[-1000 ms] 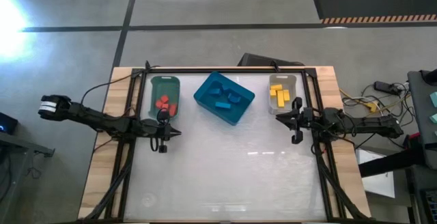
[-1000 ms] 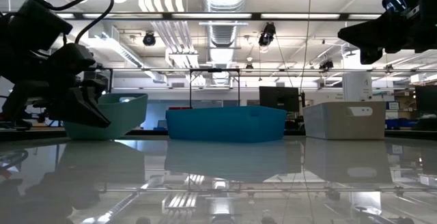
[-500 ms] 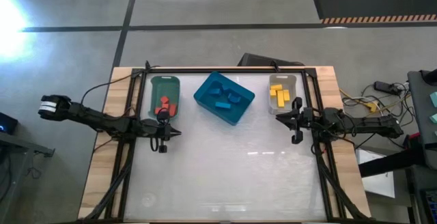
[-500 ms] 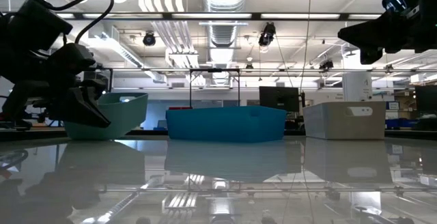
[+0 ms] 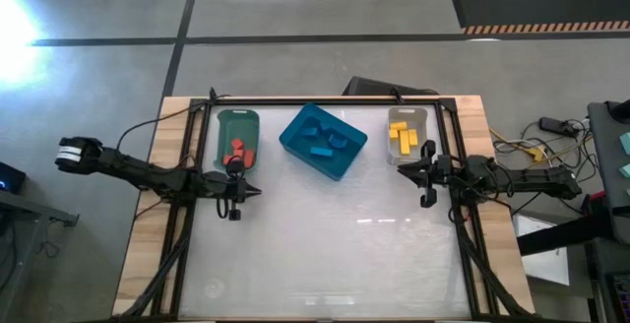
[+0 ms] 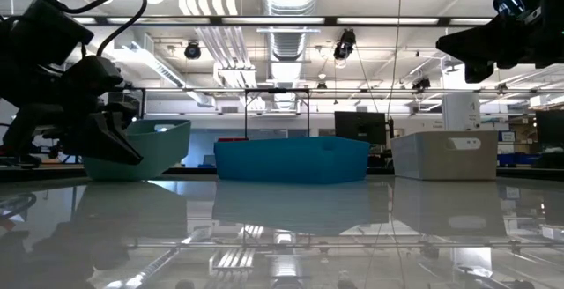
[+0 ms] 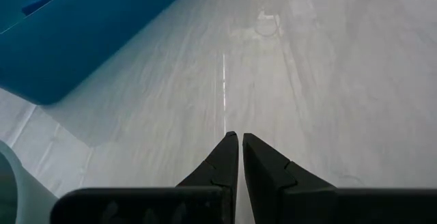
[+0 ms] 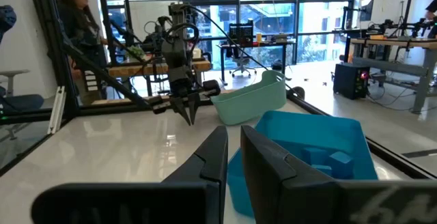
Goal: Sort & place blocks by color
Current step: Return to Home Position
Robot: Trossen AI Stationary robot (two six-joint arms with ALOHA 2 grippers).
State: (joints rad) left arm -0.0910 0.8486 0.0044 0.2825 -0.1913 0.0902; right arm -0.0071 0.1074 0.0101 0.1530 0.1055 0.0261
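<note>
Overhead, the white counter [image 5: 325,254] fills the near half. Midway back, the left arm [image 5: 148,173] reaches in at 9 o'clock, left jaws narrow and holding nothing. The right arm [image 5: 512,178] reaches in at 3 o'clock, right jaws narrow and holding nothing. Farthest back, red blocks [image 5: 237,147] lie in the green bin [image 5: 237,116] at 11 o'clock, blue blocks [image 5: 323,143] in the blue bin [image 5: 345,165] at 12, yellow blocks [image 5: 405,138] in the grey bin [image 5: 407,112] at 1.

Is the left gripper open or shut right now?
Shut. In the left wrist view the left gripper shows its fingertips together with only a thin slit, nothing held, above the table.
</note>
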